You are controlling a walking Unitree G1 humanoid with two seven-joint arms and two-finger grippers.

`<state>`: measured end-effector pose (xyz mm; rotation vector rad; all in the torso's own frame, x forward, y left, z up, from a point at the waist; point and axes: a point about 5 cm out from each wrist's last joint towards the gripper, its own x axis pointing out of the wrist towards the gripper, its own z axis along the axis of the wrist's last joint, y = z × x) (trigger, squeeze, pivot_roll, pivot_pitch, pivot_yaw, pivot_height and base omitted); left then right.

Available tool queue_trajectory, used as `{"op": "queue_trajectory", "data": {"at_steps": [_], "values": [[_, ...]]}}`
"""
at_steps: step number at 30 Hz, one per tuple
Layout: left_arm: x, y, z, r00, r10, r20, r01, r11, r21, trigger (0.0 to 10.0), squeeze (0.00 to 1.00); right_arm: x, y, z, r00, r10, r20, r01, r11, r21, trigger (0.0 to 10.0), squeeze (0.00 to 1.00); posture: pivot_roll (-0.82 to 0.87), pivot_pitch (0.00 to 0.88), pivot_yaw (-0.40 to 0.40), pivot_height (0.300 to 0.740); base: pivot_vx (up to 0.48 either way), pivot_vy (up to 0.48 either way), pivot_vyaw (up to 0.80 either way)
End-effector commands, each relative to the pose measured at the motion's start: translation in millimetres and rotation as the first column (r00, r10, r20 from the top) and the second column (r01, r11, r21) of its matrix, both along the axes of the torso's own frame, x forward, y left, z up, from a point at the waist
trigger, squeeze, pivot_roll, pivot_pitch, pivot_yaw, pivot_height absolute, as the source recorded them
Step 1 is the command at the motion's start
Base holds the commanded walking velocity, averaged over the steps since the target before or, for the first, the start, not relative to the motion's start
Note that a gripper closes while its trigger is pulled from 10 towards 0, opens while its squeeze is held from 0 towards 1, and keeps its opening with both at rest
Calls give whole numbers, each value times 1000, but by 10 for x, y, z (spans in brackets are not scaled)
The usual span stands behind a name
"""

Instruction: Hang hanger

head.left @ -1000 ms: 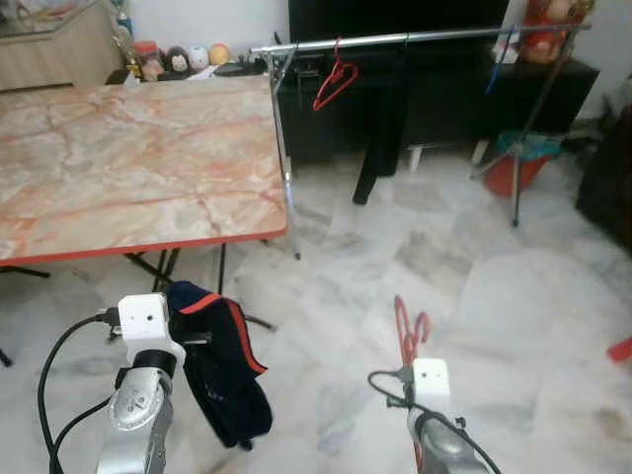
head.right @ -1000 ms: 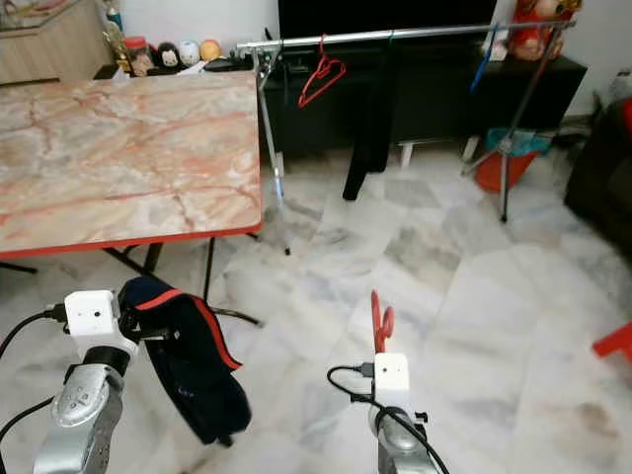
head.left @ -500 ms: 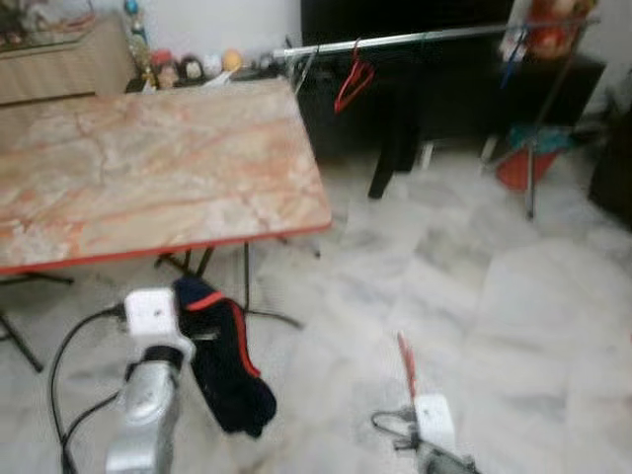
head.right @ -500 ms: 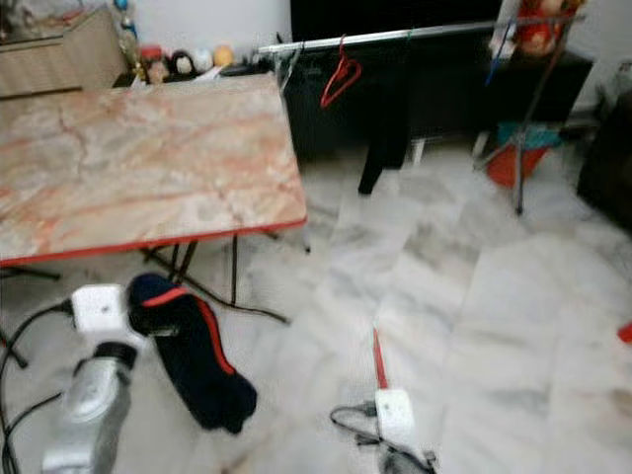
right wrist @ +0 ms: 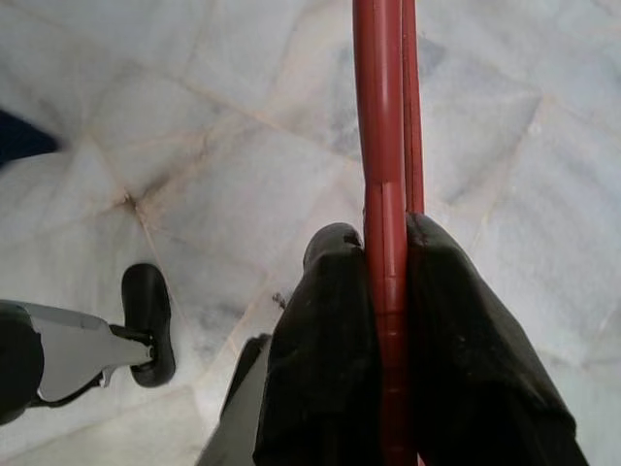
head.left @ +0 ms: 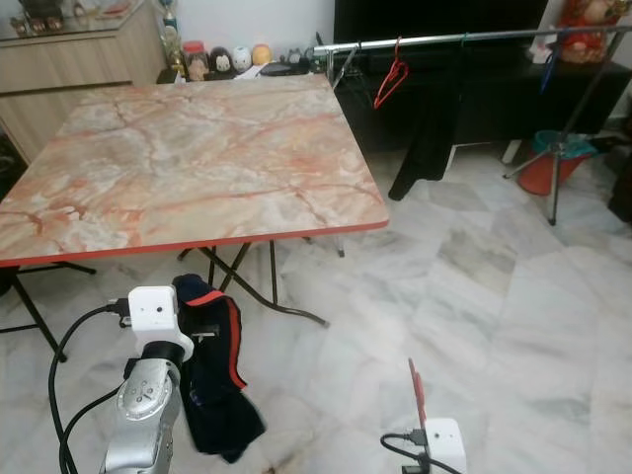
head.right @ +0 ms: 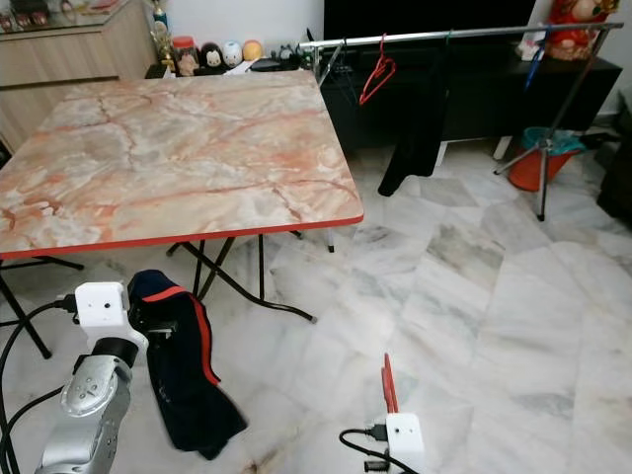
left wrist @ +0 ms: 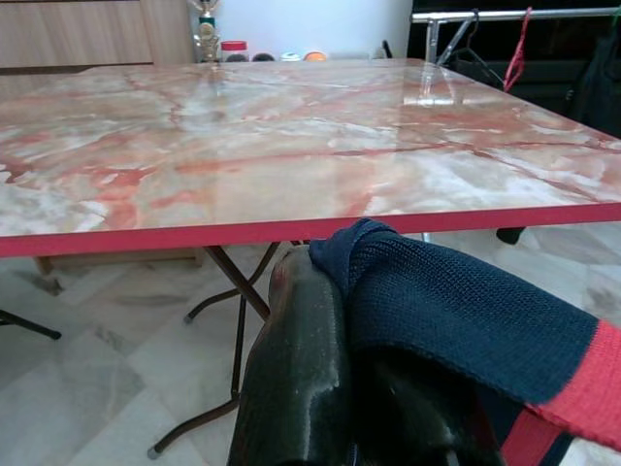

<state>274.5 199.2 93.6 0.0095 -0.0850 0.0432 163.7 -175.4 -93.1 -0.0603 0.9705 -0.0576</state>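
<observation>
My right gripper (right wrist: 383, 330) is shut on a red plastic hanger (right wrist: 380, 116), whose bar runs straight out between the fingers. The hanger (head.left: 416, 395) stands edge-on above the right wrist, at about table-top height. My left gripper (left wrist: 359, 408) is shut on a navy knitted garment with red trim (head.left: 217, 395), which hangs down from it in front of the table. Far at the back stands a metal clothes rail (head.left: 474, 38) with another red hanger (head.left: 390, 84) and a black garment (head.left: 430, 128) hanging on it.
A marble-patterned folding table with a red edge (head.left: 197, 158) stands ahead on the left, its crossed legs (head.left: 247, 291) beneath. A red bucket (head.left: 548, 168) sits by the rail's right leg. A dark TV cabinet (head.left: 513, 94) is behind the rail. Pale marble floor (head.left: 494, 296) stretches ahead on the right.
The camera has swung left, so the table fills more of the picture and the rail sits further right. The right wrist and its hanger are lower in view, the hanger now edge-on.
</observation>
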Motion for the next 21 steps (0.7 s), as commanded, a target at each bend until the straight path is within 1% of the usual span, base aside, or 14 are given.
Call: {"op": "queue_trajectory", "data": {"at_steps": [1,9,16,19,21], "values": [[10,-31,95,999,-14,40,14,1000,0,10000,0,-50,18,-25,1000,-4,-23,4,1000,16,10000,0,15,0,25,740,0,0,0],[16,-61,116,998,-40,39,40,999,3,10000,0,-104,5,-46,999,-15,-36,15,1000,24,10000,0,16,0,28,740,0,0,0],[30,-35,145,998,-30,47,28,999,23,10000,0,-85,-3,-37,999,15,-30,-15,1000,4,10000,0,15,0,30,740,0,0,0],[31,-34,162,998,-31,53,30,999,29,10000,0,-78,-3,-34,999,27,-29,-27,1000,-7,10000,0,13,0,30,740,261,0,0],[36,-41,194,997,-35,62,33,999,33,10000,0,-70,-1,-30,999,34,-27,-34,999,-13,10000,0,16,0,29,740,330,0,619]]}}
